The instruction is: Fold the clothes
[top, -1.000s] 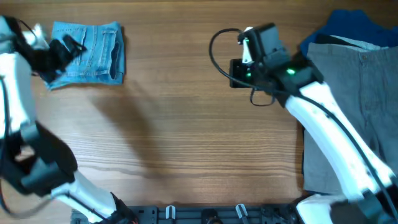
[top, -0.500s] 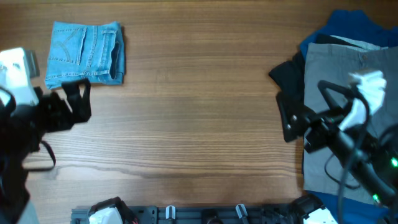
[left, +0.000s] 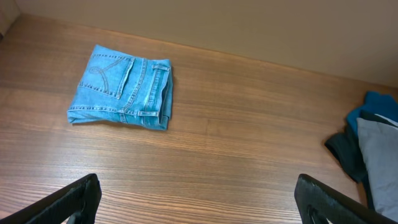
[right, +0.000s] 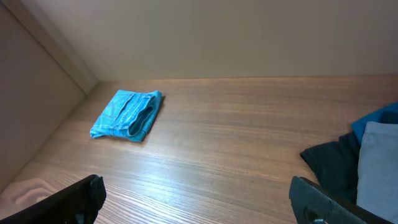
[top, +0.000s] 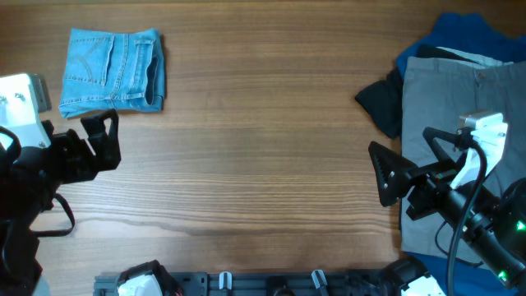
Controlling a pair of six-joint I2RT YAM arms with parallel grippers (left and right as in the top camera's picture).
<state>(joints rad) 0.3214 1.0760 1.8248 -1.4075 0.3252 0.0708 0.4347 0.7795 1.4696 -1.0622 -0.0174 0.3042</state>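
Note:
The clothes, a pair of light blue denim jeans, lie folded into a compact rectangle at the table's back left, with a stitched pocket facing up. They also show in the left wrist view and the right wrist view. My left gripper hovers in front of the jeans near the left edge, open and empty, apart from the denim. My right gripper is at the right side, open, holding nothing. Both wrist views show wide-spread jaws over bare wood: left gripper, right gripper.
A pile of other garments fills the right side: a grey piece, a dark blue one behind it and a black one at its left edge. A metal rail runs along the front edge.
The right arm has drawn back from the table's middle to the front right and its jaws have opened. The left arm has pulled away from the jeans toward the front left.

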